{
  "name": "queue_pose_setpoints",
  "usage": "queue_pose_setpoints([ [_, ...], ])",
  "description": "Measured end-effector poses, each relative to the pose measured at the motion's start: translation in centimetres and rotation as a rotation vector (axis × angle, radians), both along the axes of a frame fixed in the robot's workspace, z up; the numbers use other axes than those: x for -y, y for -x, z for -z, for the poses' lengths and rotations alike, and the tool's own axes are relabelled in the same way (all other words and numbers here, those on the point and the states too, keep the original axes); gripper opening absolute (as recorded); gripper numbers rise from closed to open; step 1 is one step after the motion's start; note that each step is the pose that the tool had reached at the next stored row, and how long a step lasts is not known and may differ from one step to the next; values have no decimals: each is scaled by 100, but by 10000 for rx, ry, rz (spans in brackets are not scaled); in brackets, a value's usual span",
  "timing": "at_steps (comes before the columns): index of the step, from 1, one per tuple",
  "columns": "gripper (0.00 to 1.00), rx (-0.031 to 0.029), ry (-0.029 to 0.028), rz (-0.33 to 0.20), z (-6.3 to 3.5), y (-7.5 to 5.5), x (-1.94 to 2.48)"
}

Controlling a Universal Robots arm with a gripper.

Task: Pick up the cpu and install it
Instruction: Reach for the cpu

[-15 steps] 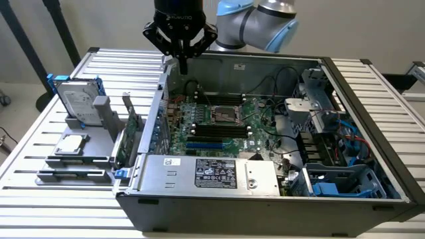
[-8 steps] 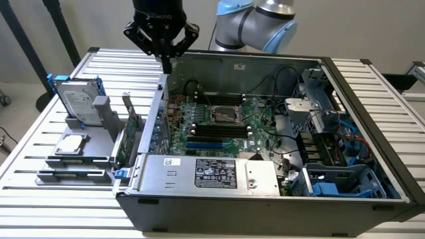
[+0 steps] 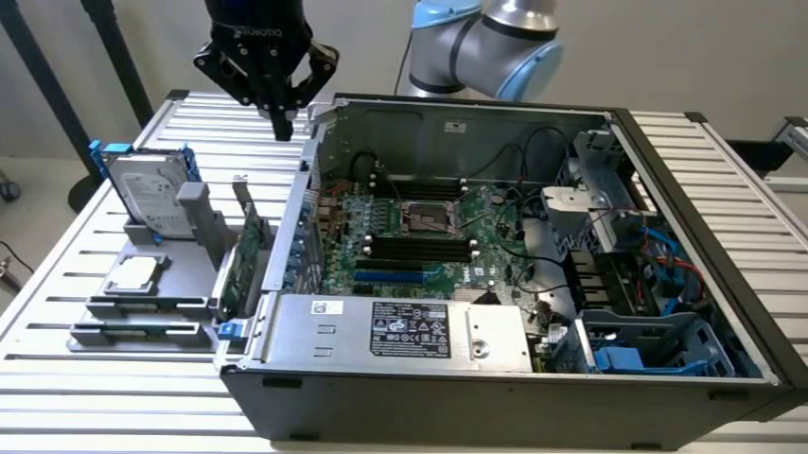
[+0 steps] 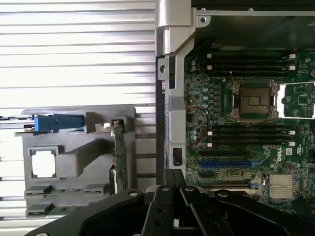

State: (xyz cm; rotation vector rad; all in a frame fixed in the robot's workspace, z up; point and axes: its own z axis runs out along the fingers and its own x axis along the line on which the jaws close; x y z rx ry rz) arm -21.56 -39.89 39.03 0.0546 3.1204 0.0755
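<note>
Black gripper (image 3: 280,121) of mine hangs shut, empty, well apart from the small flat silvery square cpu (image 3: 135,274) lying in a grey holder (image 3: 151,305); likely light, stiff, delicate, take opposite edges.

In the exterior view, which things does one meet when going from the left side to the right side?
cpu → green circuit card → motherboard socket → blue drive tray
</note>
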Motion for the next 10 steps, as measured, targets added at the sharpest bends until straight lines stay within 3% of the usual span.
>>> queue_pose_setpoints([
  [10,11,-15,42,1,53,451,0],
])
